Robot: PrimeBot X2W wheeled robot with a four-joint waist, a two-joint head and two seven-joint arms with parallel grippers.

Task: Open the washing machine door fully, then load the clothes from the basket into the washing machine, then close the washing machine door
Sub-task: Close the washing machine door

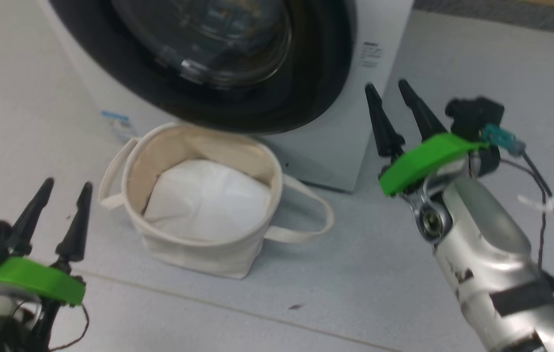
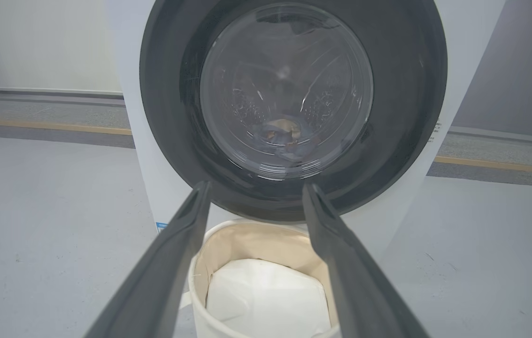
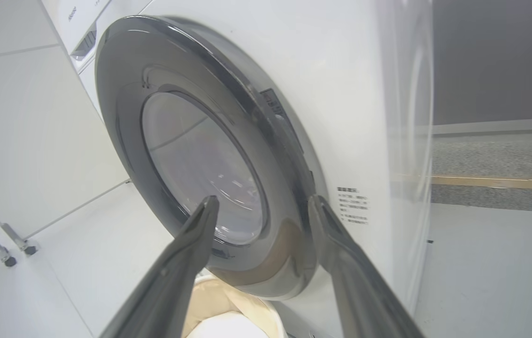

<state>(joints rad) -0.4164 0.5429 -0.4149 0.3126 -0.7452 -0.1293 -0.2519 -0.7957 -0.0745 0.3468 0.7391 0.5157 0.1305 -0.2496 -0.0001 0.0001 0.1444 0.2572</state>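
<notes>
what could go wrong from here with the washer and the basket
1. The washing machine door looks closed against the front, but whether it has latched cannot be told. It might swing open with the clothes inside.
2. The basket stands right under the door, and its loop handle sticks out toward the open right gripper. A low move of that arm could snag the handle and tip the basket.

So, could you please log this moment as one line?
door shut; clothes inside; basket liner only; left fingers open; right fingers open
</notes>
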